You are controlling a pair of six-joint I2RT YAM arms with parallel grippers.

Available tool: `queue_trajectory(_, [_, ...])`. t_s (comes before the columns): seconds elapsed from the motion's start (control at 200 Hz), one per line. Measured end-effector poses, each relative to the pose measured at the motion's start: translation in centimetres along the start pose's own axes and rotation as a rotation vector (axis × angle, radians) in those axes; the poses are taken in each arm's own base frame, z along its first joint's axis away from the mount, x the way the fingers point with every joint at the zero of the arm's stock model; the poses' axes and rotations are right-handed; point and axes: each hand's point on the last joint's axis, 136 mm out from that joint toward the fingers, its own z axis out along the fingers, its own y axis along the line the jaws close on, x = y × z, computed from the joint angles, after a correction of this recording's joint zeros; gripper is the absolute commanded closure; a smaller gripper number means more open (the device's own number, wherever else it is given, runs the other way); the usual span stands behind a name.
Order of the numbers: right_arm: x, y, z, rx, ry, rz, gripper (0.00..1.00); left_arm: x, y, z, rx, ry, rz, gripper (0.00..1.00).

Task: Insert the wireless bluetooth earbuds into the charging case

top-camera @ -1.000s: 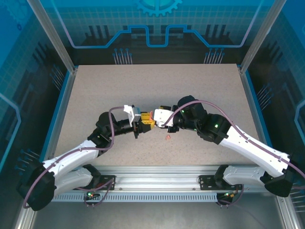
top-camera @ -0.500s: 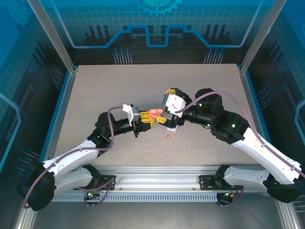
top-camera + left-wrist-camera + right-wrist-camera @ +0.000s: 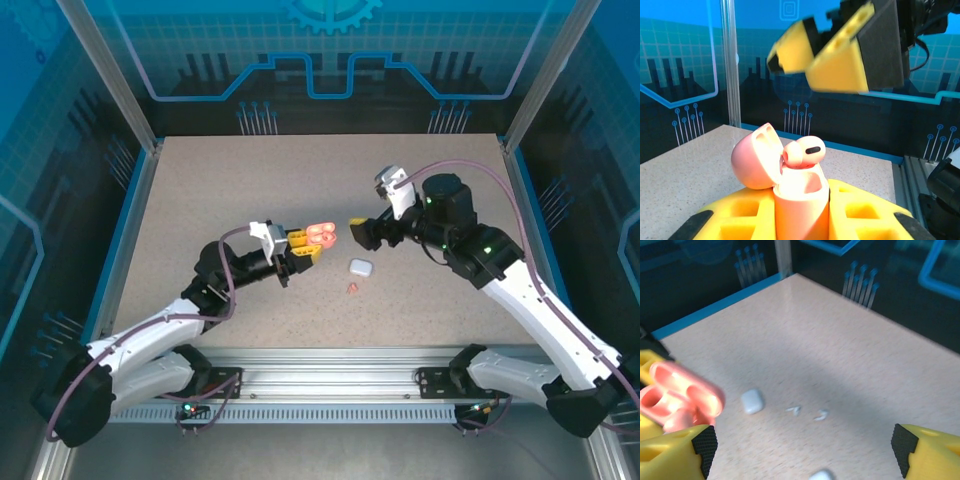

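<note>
Right gripper [image 3: 360,232]: withdrawn from pink case [image 3: 322,233], jaws spread, empty. Left gripper [image 3: 300,246]: clenched on the lid-open case, pink earbud [image 3: 803,152] inside.

Left of the pink case [image 3: 320,233] the left gripper [image 3: 303,247] blocks the way; just right of it stands the right gripper [image 3: 358,232], jaws wide. Toward the arm bases from it lie a white case [image 3: 360,267] and a pink earbud [image 3: 351,288]. Behind it the table [image 3: 250,170] is free.
</note>
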Motion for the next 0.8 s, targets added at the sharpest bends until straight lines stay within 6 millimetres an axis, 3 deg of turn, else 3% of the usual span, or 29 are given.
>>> queue_trajectory(0.13, [0.5,1.5,0.2,-0.088,0.018,0.043,0.14,-0.1,0.0,0.0,0.0,-0.004,0.01,1.0])
queue_trajectory(0.35, [0.4,3.8,-0.2,-0.205,0.036,0.069,0.11,0.1,0.2,0.3,0.001,-0.009,0.013,1.0])
queue_trajectory(0.51, [0.2,5.4,0.8,-0.247,0.07,0.079,0.1,0.4,0.3,0.5,0.001,-0.005,0.01,1.0])
queue_trajectory(0.8, [1.3,4.8,3.2,-0.203,0.147,0.132,0.11,0.1,0.3,0.5,0.003,-0.014,0.016,1.0])
